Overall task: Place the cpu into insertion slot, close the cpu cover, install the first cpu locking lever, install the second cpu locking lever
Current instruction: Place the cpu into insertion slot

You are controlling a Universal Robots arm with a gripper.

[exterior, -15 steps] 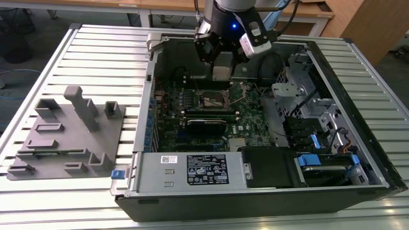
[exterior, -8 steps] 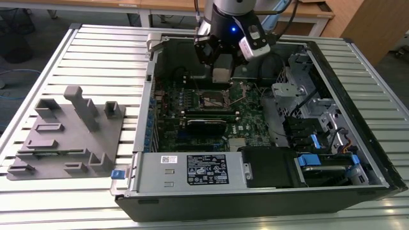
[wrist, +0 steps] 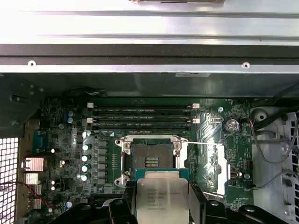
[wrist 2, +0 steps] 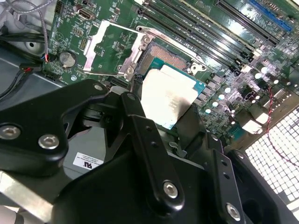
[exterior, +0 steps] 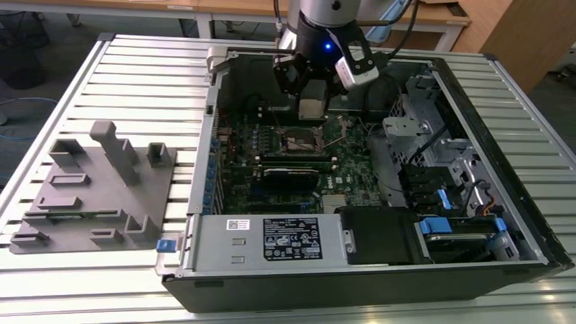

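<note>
My gripper (exterior: 311, 101) hangs inside the open computer case, shut on the cpu (wrist: 161, 196), a flat silver-topped chip with a green edge. One black finger (wrist: 125, 205) presses each side of it. In both wrist views the cpu (wrist 2: 166, 95) hovers just short of the insertion slot (wrist: 152, 161), a dark square socket with a silver rim, which stands bare. The cpu cover (wrist: 208, 165), a thin silver frame with a square window, is flipped open and lies beside the slot (wrist 2: 170, 58) over green board. In the exterior view the slot (exterior: 300, 140) sits just in front of the gripper.
Long black memory slots (wrist: 142, 116) run beside the socket on its far side from the gripper. A grey drive cage (exterior: 423, 135) and cables fill the exterior view's right. A labelled power supply (exterior: 270, 239) sits at the case's front. A grey parts fixture (exterior: 90, 189) lies on the slatted table (exterior: 135, 74).
</note>
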